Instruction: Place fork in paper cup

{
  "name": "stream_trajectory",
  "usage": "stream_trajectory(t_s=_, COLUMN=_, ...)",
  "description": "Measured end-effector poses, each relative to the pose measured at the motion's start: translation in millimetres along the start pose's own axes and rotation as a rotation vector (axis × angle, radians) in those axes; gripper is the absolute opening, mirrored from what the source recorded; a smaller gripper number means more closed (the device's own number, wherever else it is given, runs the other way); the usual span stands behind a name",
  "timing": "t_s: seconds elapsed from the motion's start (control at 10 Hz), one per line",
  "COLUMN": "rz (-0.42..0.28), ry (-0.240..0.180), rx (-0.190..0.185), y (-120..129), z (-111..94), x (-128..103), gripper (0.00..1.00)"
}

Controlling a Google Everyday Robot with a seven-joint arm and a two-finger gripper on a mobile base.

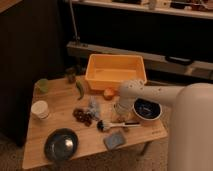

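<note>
Watching the wooden table, I am seeing the arm reaching in from the 3 o'clock side. The gripper is hanging low near the table's middle, just at 9 o'clock of the dark blue bowl and at 12 o'clock of the white-handled brush. I am not managing to tell whether the gripper is apart, together or clamped on anything. I am failing to pick out the fork anywhere among the things on the table. The paper cup is standing upright at the table's 9 o'clock edge, well apart from the gripper, with the pale green cup at its 12 o'clock. The yellow bin is sitting at the table's 12 o'clock edge.
</note>
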State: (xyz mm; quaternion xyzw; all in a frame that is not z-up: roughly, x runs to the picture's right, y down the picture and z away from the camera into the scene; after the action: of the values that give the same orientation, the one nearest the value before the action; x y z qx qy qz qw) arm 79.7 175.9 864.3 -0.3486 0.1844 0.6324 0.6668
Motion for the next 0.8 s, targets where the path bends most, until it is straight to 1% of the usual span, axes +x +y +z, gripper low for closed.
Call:
stream_trajectory(t_s=0.1, rz=-0.001, ry=0.0, rx=0.0, y=1, z=0, x=0, gripper=0.53)
stream_trajectory(t_s=0.2, rz=-0.001, ry=0.0, rx=0.0, y=0, z=0, x=0, gripper=0.46)
stream_trajectory(t_s=0.4, rz=0.002, ry=0.002, rx=0.002, y=-2, z=0, x=1, gripper=0.24)
stream_trajectory(t_s=0.5, rz=-0.003, ry=0.001, rx=0.001, y=2, z=0, x=0, gripper=0.2)
stream_trajectory(t_s=0.8, rz=-0.013, ry=-0.013, rx=-0.001, y=10, z=-8, x=-6, gripper=0.2)
